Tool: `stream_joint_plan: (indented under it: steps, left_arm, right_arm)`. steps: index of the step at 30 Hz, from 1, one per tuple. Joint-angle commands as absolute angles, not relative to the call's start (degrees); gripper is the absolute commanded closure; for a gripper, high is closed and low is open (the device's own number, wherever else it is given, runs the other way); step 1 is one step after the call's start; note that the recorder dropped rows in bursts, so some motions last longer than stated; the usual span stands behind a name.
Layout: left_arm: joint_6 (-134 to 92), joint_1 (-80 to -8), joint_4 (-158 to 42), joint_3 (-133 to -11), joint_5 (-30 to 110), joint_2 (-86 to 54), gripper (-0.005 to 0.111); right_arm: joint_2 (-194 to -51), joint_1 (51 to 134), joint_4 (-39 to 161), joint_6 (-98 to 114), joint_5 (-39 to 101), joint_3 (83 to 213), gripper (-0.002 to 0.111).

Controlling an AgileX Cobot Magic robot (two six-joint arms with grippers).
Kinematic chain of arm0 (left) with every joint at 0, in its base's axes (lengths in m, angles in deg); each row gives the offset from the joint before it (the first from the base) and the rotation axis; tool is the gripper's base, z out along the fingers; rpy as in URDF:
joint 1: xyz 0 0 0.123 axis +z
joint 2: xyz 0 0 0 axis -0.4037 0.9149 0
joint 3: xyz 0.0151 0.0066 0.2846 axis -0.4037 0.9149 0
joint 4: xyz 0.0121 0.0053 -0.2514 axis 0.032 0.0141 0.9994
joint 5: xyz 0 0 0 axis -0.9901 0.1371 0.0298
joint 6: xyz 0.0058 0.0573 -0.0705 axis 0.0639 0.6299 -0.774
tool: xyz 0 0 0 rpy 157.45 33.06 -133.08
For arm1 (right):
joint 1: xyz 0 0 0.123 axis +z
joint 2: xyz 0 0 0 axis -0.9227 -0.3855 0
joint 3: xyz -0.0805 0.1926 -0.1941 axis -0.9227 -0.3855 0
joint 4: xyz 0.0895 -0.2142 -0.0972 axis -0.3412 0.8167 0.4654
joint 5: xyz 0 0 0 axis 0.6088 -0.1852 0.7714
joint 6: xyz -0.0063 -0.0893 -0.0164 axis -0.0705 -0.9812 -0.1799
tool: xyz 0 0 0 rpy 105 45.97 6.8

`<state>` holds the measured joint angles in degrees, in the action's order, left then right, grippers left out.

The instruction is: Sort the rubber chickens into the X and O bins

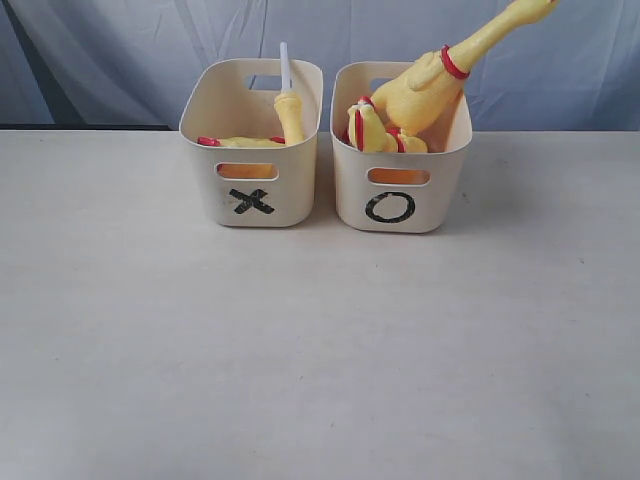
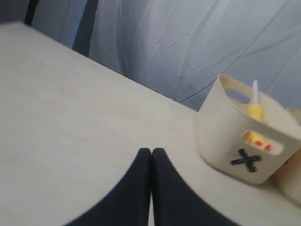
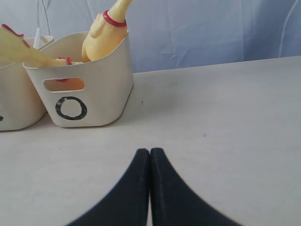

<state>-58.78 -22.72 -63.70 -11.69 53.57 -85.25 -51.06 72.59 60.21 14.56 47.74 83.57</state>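
On table (image 1: 300, 380) far side, exterior: I see X bin (image 1: 252, 200) left, O bin (image 1: 398, 205) right, rubber chickens (image 1: 425, 95) inside both.
Left wrist: left gripper (image 2: 151, 153) pressed together, empty.
Right wrist: right gripper (image 3: 149, 153) likewise, empty, apart from O bin.

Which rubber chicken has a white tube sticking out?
The chicken upright in the X bin, white tube rising from its top; chickens in the O bin show only yellow and red.

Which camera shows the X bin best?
The exterior view: the X bin sits whole and front-on, mark plain. The left wrist view shows it blurred at an angle; the right wrist view catches only one cropped side.
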Motion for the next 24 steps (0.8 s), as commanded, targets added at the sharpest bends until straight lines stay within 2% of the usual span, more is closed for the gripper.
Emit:
stream_joint_plan:
  steps: [1, 24]
  left_arm:
    - [-35.66, -22.69, -64.35, -11.48, 53.16, -85.52, 0.107]
    - [-30.05, -22.69, -64.75, -11.48, 53.65, -85.52, 0.107]
  right_arm:
    - [-50.72, 72.56, 60.64, 10.6, 46.99, 83.45, 0.109]
    - [-50.72, 72.56, 60.64, 9.21, 48.29, 83.45, 0.109]
